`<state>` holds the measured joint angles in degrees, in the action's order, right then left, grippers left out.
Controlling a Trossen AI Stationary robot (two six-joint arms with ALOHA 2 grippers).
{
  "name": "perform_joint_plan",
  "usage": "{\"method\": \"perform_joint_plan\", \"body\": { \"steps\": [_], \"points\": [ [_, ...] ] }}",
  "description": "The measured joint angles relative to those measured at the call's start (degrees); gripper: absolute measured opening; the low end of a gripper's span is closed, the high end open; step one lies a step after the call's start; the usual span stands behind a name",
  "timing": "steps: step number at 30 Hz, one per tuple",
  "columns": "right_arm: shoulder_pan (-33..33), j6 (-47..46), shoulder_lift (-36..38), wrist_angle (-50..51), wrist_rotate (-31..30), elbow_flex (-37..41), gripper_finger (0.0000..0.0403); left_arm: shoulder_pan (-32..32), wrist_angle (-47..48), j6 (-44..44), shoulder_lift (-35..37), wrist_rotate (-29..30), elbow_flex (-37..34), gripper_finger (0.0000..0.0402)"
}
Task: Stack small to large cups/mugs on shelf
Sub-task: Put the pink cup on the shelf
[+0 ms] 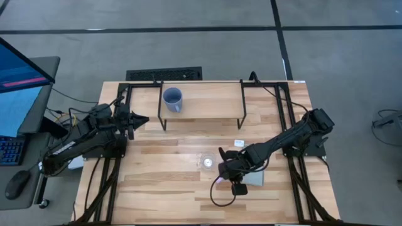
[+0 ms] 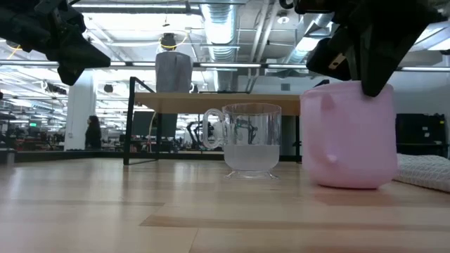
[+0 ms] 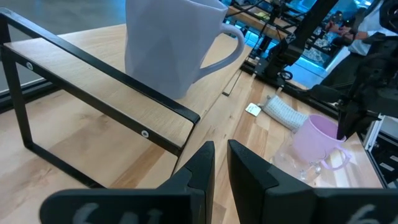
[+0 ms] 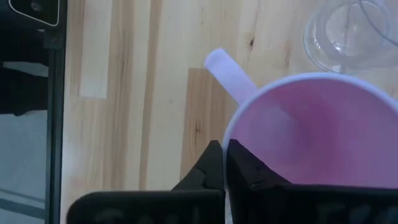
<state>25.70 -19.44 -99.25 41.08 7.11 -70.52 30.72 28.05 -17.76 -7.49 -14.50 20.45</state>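
A blue-grey mug (image 1: pixel 173 98) (image 3: pixel 168 43) stands upright on the shelf (image 1: pixel 207 108) at the table's far side. The clear glass cup (image 1: pixel 207 161) (image 2: pixel 249 140) stands on the tabletop in front of the shelf. Just to its right the pink mug (image 2: pixel 351 137) (image 4: pixel 323 137) stands with its base on the table, its handle (image 4: pixel 227 71) toward the front left. My right gripper (image 4: pixel 225 152) (image 2: pixel 373 84) is shut on this mug and hides most of it in the high view. My left gripper (image 1: pixel 141 119) (image 3: pixel 221 162) hovers shut, holding nothing, by the shelf's left end. My right gripper pinches the pink mug's rim (image 4: pixel 231 127) close beside the handle, one finger (image 4: pixel 208 162) outside the wall and the other (image 4: pixel 252 171) inside. The fingers come from above, pointing steeply down. The mug stays upright with its base on the tabletop.
A flat grey pad (image 1: pixel 254 179) (image 2: pixel 425 169) lies right of the pink mug. A small white tag (image 1: pixel 239 143) lies near the shelf's right leg. Black frame rails run along both table sides. A monitor and keyboard (image 1: pixel 12 150) stand off the table's left.
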Motion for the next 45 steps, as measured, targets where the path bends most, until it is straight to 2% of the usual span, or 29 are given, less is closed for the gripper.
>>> {"method": "perform_joint_plan", "body": {
  "steps": [7,19,25,37,45],
  "points": [
    [-0.1,0.0,0.0,0.6,0.0,-0.1,0.0011,0.0,0.0,0.0,0.0,0.0,0.0,0.0033],
    [-2.6,0.4,-0.3,16.8,-4.0,-7.1,0.0008,0.0,0.0,-0.3,0.0,0.0,0.0,0.0033],
    [-3.5,0.9,-0.3,21.3,-6.1,-10.5,0.0008,0.0,0.0,-0.3,0.0,0.0,0.0,0.0033],
    [-6.7,3.9,-0.2,36.6,-14.6,-21.7,0.0008,0.0,0.0,-0.2,0.0,-0.2,0.0,0.0033],
    [-12.2,10.3,-0.2,39.8,-16.8,-28.9,0.0008,0.0,0.0,0.1,0.0,-0.3,0.0,0.0033]
  ]
}}
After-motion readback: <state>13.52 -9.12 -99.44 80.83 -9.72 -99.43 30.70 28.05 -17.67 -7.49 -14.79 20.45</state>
